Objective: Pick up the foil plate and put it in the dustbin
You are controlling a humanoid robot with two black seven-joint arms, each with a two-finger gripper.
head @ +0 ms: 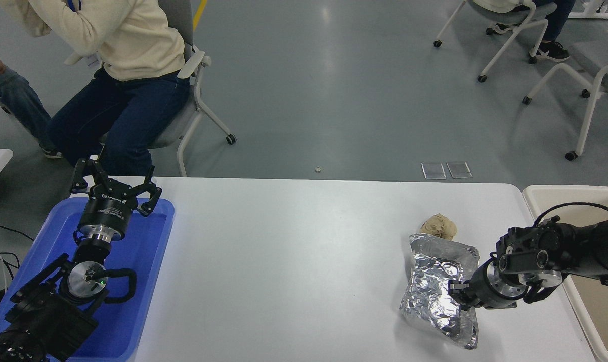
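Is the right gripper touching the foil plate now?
Touching. In the head view the right gripper has its fingertips on the right rim of the foil plate, with no gap showing; whether it is shut on the rim is unclear.
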